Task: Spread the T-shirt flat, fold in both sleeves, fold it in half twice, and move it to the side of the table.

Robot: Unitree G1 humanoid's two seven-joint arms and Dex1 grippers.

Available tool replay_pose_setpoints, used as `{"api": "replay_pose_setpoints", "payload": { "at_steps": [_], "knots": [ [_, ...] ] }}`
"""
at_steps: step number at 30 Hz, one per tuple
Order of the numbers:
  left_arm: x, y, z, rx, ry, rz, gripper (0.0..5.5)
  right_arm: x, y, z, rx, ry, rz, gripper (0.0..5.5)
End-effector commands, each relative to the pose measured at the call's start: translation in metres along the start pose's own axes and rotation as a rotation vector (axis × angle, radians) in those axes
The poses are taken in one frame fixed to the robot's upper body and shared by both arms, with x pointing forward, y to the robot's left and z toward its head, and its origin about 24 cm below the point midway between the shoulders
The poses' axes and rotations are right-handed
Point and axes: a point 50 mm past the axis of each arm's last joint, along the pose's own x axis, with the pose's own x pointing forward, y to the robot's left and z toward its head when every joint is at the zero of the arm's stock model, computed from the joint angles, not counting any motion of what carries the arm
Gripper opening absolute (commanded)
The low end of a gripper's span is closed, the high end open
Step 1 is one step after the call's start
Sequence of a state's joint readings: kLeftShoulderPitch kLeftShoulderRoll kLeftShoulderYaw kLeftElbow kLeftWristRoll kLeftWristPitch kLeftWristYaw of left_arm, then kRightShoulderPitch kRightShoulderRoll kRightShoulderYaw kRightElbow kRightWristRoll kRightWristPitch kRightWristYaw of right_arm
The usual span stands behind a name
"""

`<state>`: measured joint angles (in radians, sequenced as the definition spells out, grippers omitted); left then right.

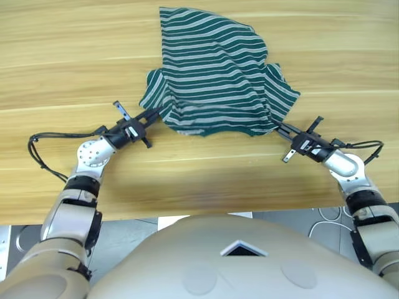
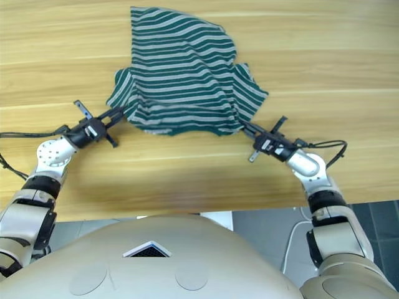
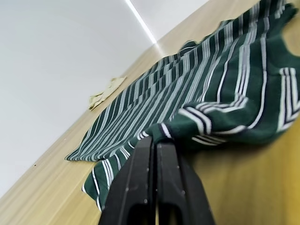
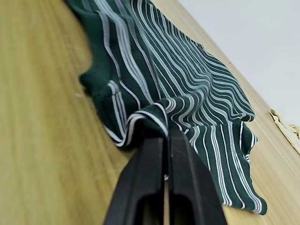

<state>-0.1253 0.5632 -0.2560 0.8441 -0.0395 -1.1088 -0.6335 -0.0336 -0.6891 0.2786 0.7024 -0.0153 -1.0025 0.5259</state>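
Observation:
A dark green T-shirt [image 1: 215,75] with thin white stripes lies crumpled on the wooden table [image 1: 75,68], bunched toward its near collar end. My left gripper [image 1: 157,114] is shut on the near left corner of the shirt; the left wrist view has its black fingers [image 3: 154,159] pinching a striped fold [image 3: 187,124]. My right gripper [image 1: 277,128] is shut on the near right corner, and in the right wrist view the cloth [image 4: 154,117] gathers right at its fingers [image 4: 161,154]. Both grippers sit low over the table, roughly level with each other.
Bare wood stretches left and right of the shirt and between the shirt and the table's near edge [image 1: 206,212]. A small pale cloth scrap [image 3: 105,93] lies on the table beyond the shirt, also seen as a yellowish scrap [image 4: 286,124].

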Motion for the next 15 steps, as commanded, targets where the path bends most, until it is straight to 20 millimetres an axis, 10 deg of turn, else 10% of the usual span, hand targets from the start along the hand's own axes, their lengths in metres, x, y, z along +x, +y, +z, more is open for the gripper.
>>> {"api": "replay_pose_setpoints", "payload": {
  "at_steps": [1, 8, 15],
  "knots": [
    [-0.016, -0.029, -0.009, -0.088, 0.111, -0.094, 0.5, 0.0, 0.009, 0.005, 0.017, 0.01, 0.035, 0.0],
    [-0.036, -0.052, -0.006, -0.144, 0.169, -0.076, 1.71, -0.007, 0.02, 0.012, 0.048, 0.022, 0.078, 0.97],
    [-0.056, -0.015, 0.008, -0.094, 0.141, 0.142, 2.74, -0.037, -0.014, 0.005, -0.028, 0.154, -0.094, 1.74]
  ]
}}
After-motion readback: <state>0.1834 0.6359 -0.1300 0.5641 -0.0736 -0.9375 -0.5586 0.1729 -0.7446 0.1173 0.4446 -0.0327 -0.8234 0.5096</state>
